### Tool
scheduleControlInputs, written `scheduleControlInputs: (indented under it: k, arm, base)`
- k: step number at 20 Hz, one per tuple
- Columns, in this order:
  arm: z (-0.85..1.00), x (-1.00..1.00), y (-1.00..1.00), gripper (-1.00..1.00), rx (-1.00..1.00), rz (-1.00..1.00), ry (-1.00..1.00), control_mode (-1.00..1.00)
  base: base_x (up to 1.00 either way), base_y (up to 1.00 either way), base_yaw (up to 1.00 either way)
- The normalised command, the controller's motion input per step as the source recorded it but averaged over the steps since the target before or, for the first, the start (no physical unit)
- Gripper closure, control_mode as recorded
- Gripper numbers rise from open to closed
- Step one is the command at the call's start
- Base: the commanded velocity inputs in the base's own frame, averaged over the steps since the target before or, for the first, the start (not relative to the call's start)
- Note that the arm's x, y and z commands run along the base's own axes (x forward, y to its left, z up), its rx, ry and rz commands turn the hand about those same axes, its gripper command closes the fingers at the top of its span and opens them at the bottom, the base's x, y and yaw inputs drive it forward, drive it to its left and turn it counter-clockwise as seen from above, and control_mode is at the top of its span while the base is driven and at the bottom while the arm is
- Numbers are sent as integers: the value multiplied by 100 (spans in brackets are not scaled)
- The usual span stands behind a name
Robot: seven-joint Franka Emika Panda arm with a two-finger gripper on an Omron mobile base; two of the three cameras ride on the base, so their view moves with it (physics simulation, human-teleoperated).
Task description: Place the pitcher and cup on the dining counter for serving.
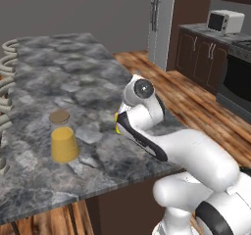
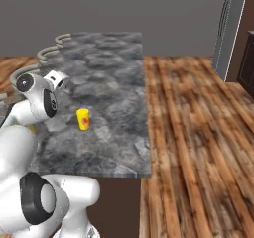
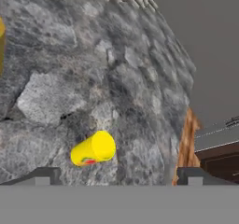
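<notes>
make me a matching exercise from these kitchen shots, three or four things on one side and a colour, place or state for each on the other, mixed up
Things:
1. pitcher
2. cup
3. dining counter
4. gripper

Descriptions:
A. grey marbled top
B. small, bright yellow, with a red mark on its side
C. open, holding nothing
D. orange-yellow cone with a flat brown lid

Pairs: 1-D, 2-B, 3-A, 4-C

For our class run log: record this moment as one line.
end effector: open, empty | cup: upright on dining counter | pitcher: on counter, apart
</notes>
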Motion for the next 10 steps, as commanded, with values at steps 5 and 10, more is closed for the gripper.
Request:
scheduleControlInputs:
  k: [5, 10]
  arm:
    - [0, -100, -14, -100, 0, 0, -45, -100]
    - [34, -100, -26, -100, 0, -3, -39, -100]
  base:
    - [0, 0, 0]
    - [0, 0, 0]
